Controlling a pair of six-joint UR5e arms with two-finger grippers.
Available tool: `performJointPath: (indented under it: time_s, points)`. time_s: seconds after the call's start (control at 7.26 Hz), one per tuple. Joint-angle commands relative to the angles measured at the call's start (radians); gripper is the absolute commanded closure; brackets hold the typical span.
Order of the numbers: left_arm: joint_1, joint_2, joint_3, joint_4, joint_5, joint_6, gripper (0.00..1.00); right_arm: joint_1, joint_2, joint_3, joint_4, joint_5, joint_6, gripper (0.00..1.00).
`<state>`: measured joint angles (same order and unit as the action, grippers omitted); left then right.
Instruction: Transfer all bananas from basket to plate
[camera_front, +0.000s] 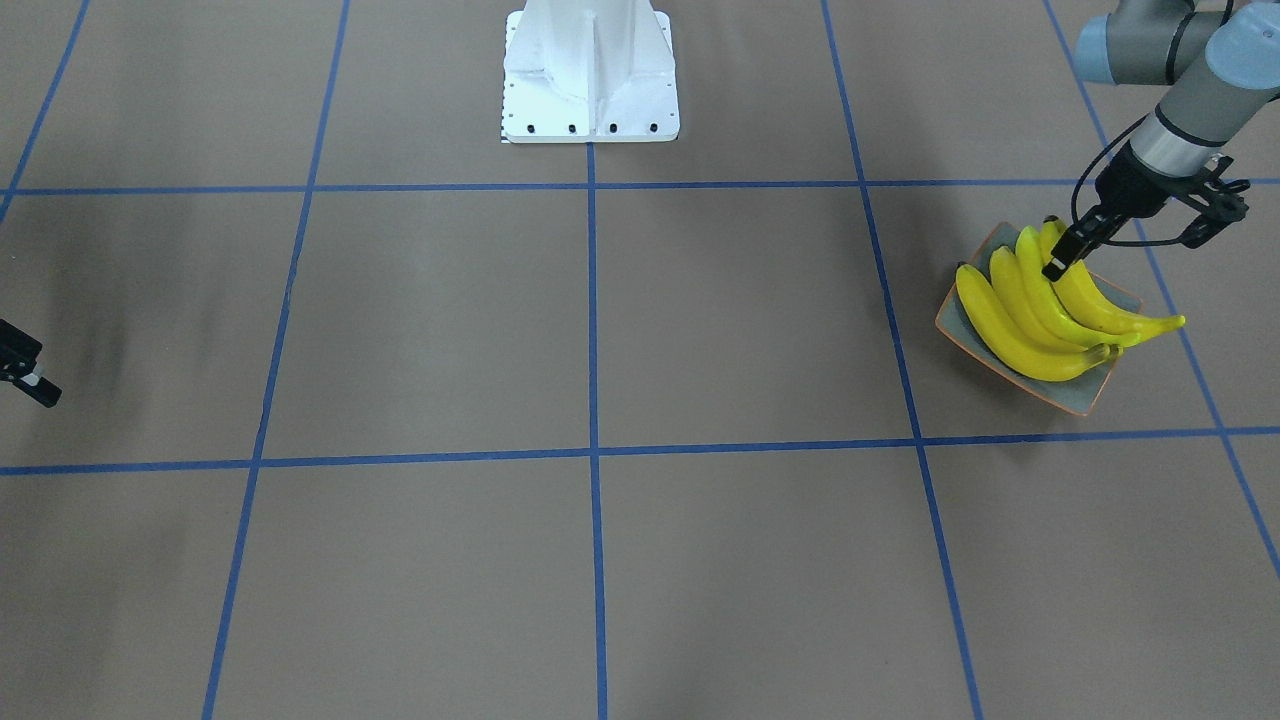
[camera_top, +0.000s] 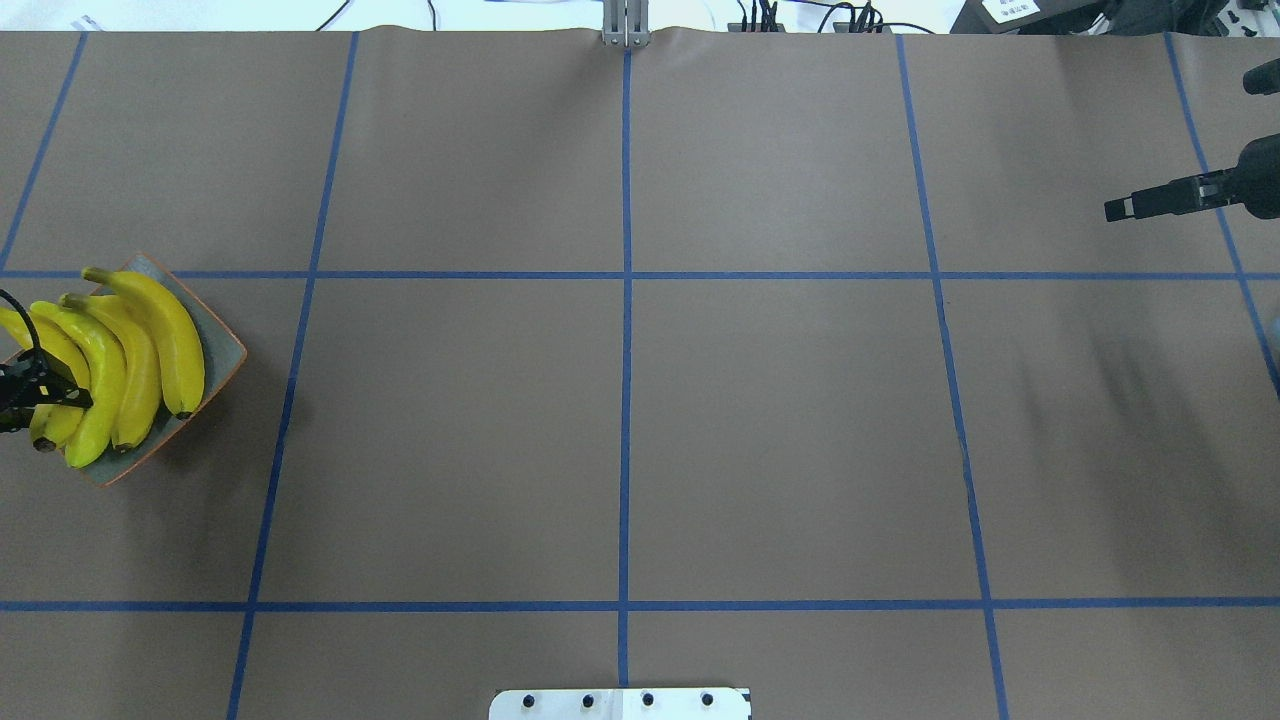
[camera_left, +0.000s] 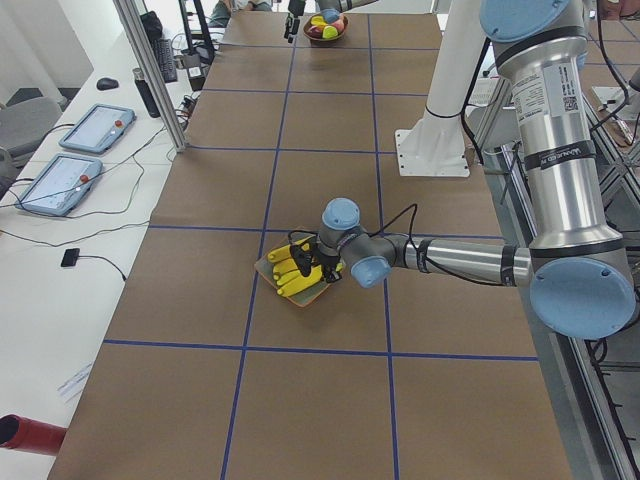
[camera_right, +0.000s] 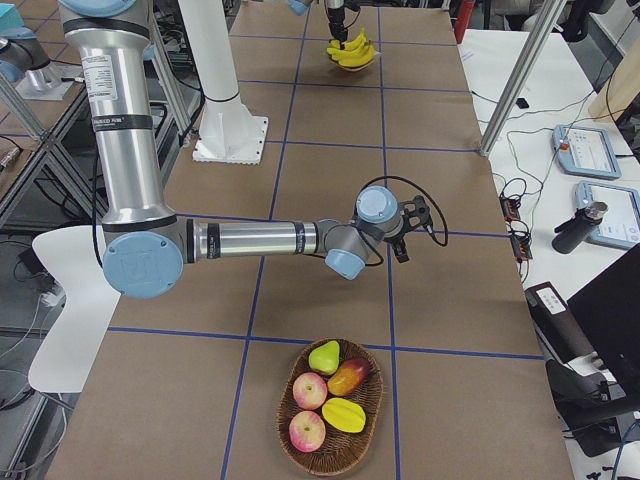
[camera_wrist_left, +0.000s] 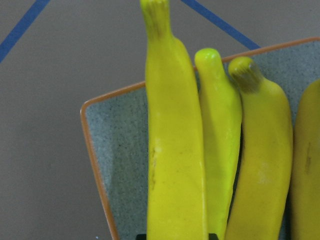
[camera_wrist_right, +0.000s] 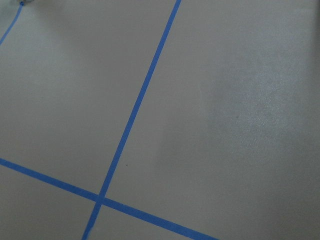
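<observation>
Several yellow bananas lie side by side on the grey-green plate with its orange rim. In the overhead view the bananas and plate are at the far left. My left gripper reaches down onto the banana nearest the arm and looks partly open around it. That banana fills the middle of the left wrist view, over the plate. My right gripper hangs empty over bare table at the far right and looks open. Its wrist view shows no fingers.
A wicker basket holding several other fruits and no banana that I can see stands at the table's right end. The white robot base stands at the table's middle edge. Blue tape lines grid the brown table.
</observation>
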<state>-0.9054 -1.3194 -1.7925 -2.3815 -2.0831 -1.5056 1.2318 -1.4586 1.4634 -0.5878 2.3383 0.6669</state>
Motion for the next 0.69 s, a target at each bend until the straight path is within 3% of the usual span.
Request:
performJointPath:
  time_s: [0.0, 0.28, 0.55]
  points:
    - [-0.001, 0.003, -0.017, -0.001, -0.002, 0.045, 0.0, 0.032, -0.006, 0.005, -0.001, 0.019, -0.001, 0.0]
    - [-0.01, 0.034, -0.048, 0.001, -0.006, 0.155, 0.0, 0.052, -0.012, 0.006, -0.001, 0.035, 0.0, 0.0]
    - [-0.1, 0.037, -0.079, -0.001, -0.101, 0.241, 0.0, 0.109, -0.014, 0.017, -0.039, 0.073, 0.0, 0.0]
